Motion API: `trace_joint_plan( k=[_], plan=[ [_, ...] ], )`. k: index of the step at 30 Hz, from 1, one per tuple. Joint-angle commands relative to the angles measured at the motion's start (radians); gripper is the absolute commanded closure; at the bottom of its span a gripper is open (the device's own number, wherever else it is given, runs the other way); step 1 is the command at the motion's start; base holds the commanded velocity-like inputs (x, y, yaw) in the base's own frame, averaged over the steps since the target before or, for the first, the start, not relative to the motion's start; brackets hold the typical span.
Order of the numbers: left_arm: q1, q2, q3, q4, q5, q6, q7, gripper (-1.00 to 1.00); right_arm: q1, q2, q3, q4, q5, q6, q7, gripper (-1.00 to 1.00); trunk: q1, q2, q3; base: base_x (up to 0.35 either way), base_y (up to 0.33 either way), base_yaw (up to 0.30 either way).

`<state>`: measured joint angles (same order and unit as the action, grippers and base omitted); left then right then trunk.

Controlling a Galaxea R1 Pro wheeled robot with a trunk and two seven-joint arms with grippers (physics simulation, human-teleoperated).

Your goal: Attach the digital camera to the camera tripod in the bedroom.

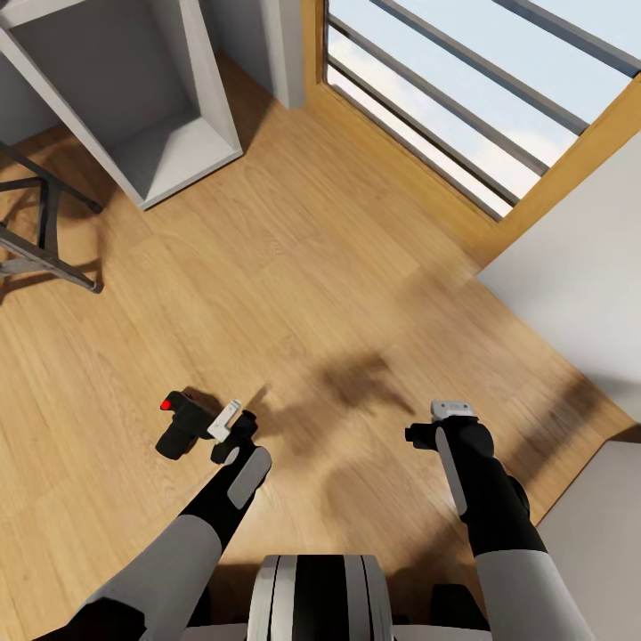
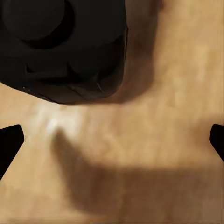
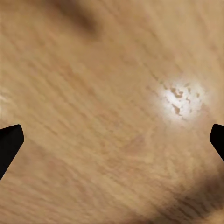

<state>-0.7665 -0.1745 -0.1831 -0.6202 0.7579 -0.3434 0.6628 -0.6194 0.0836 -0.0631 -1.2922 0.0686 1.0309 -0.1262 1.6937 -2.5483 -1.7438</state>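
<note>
Left claw [image 1: 233, 425] beside digital camera [image 1: 181, 425]

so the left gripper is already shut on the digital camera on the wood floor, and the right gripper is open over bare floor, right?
Not quite. The left gripper is open, not shut on the digital camera: the left wrist view shows its fingertips spread wide with the camera beyond them, not between them. The rest holds: the camera lies on the wood floor, and the right gripper is open over bare floor.
</note>
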Motion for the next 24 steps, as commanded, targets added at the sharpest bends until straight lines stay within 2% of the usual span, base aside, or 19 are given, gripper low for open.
trace_joint_plan(
  k=[1,7,12,24],
  plan=[
    [0.000,0.000,-0.002,0.000,0.006,-0.005,0.007,-1.00,0.000,0.001,-0.001,-0.001,0.007,0.005,0.003,-1.00,0.000,0.000,-0.001,0.000,0.000,0.000],
    [0.000,0.000,-0.003,0.000,0.007,-0.025,0.043,-1.00,0.000,0.001,-0.001,-0.001,0.007,0.005,0.003,-1.00,0.000,0.000,-0.001,0.000,0.000,0.000],
    [0.000,0.000,-0.004,0.000,0.000,-0.049,0.051,-1.00,0.000,0.001,-0.001,-0.001,0.007,0.005,0.003,-1.00,0.000,0.000,-0.001,0.000,0.000,0.000],
    [0.000,0.000,-0.004,0.000,-0.014,-0.060,0.054,-1.00,0.000,0.001,-0.001,-0.001,0.007,0.005,0.003,-1.00,0.000,0.000,-0.001,0.000,0.000,0.000]
  ],
)
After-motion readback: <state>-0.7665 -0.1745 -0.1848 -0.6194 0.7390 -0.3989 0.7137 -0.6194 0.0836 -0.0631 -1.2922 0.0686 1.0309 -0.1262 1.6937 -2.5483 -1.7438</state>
